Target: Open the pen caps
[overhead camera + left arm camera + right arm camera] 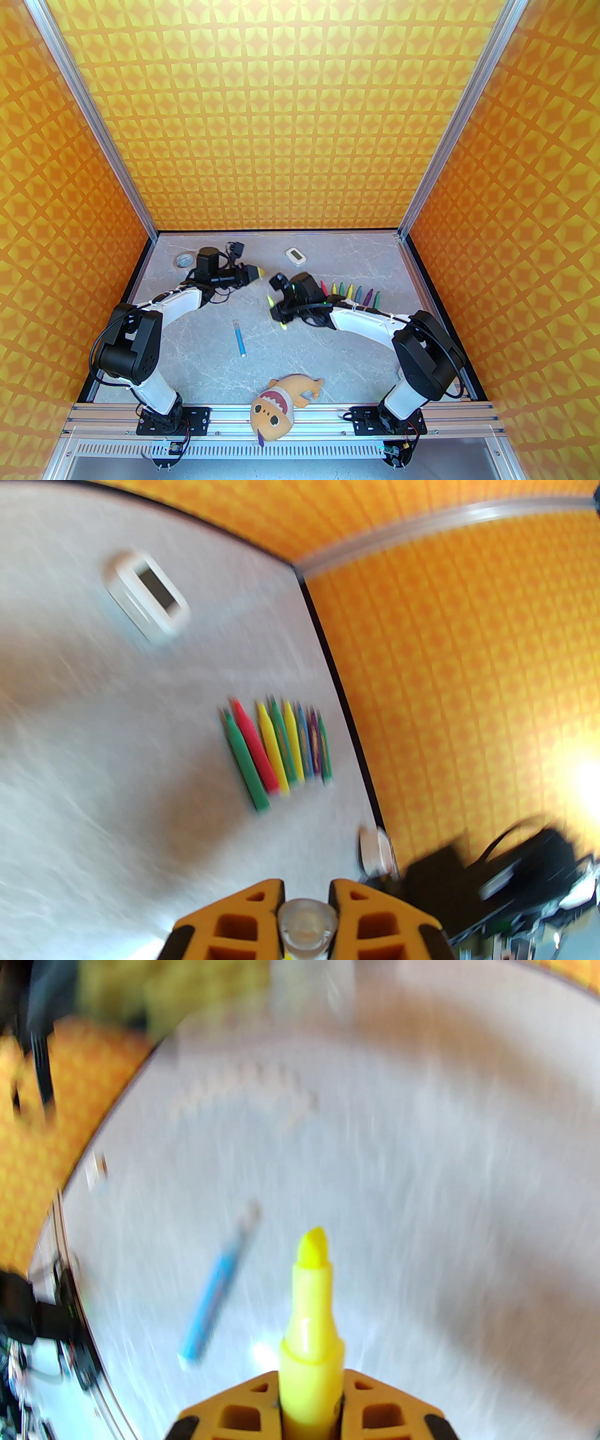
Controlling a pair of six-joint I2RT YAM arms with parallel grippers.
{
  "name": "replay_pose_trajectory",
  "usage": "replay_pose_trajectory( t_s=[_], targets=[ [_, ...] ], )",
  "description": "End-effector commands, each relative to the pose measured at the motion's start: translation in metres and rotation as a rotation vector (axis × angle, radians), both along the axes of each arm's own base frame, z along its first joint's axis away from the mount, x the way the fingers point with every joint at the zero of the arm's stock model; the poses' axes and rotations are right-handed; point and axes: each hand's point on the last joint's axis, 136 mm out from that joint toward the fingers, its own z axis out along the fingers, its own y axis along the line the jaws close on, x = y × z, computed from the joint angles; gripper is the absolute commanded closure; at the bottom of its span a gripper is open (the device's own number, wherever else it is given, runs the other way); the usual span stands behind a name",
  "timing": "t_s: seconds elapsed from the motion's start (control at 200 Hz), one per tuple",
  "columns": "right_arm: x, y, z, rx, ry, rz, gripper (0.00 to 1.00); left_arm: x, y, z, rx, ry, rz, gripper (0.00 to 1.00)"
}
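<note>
Grey marbled tabletop (347,356) lies beneath; left gripper (306,892) pinches a clear pen cap (307,923) between closed fingers, right gripper (310,1398) clamps an uncapped yellow pen (311,1297) likewise.

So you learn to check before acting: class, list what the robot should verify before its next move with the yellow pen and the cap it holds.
1. Tip of the yellow pen bare: ok.
2. The right tool shut on the yellow pen: ok.
3. The left tool shut on the clear cap: ok.
4. The row of pens lying side by side on the table: ok.
5. Cap of the lone blue pen off: cannot tell, too small and blurred.
</note>
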Motion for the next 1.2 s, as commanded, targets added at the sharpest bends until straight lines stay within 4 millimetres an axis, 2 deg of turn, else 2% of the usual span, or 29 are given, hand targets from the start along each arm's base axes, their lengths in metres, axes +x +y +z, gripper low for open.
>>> replay_pose_trajectory(
  t_s=[0.0,0.075,0.195,0.38,0.575,0.745,0.885,1.195],
  targets=[
    [-0.012,-0.003,0.003,0.006,-0.002,0.039,1.00,0.016,0.002,0.010,-0.032,-0.017,0.043,1.00],
    [-0.007,-0.007,0.002,-0.012,-0.015,0.011,1.00,0.017,0.003,0.006,-0.022,-0.005,0.045,1.00],
    [0.016,-0.022,0.000,-0.048,-0.024,-0.093,1.00,0.015,0.010,-0.019,0.087,0.052,0.068,1.00],
    [0.062,-0.063,-0.011,-0.176,-0.038,-0.320,1.00,0.005,0.038,-0.064,0.375,0.141,0.122,1.00],
    [0.092,-0.083,-0.017,-0.335,-0.075,-0.417,1.00,-0.002,0.063,-0.088,0.611,0.195,0.136,1.00],
    [0.110,-0.098,-0.028,-0.471,-0.090,-0.482,1.00,-0.004,0.075,-0.102,0.736,0.244,0.141,1.00],
    [0.119,-0.109,-0.038,-0.559,-0.094,-0.516,1.00,-0.008,0.075,-0.112,0.797,0.273,0.117,1.00],
    [0.131,-0.120,-0.050,-0.582,-0.078,-0.567,1.00,-0.017,0.080,-0.133,0.902,0.338,0.080,1.00]
  ],
)
